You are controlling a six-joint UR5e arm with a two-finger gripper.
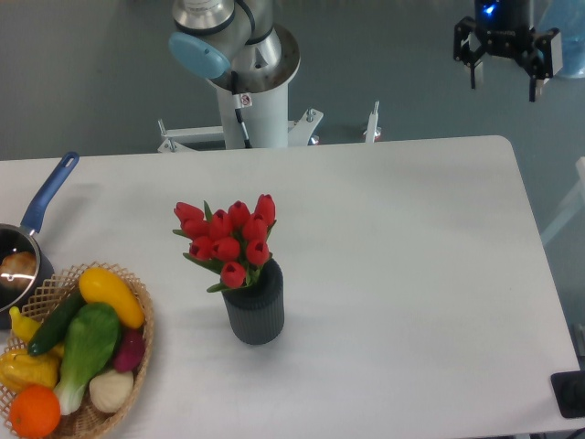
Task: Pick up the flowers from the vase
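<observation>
At the top centre of the frame the arm (239,55) shows as a silver-grey metal joint housing with a pale blue round cap on its left side. Below it a white cylindrical column carries a small red-and-white label and a thin dark cable running down its front. Grey metal brackets with bolts flank the column's foot. In the upper right corner the gripper (504,78) is black, with two thin dark fingers and a small blue light glowing above them.

Wicker basket (142,315) of vegetables at surface (411,274) front-left corner; blue-handled saucepan (27,247) just behind it, at left edge.
</observation>
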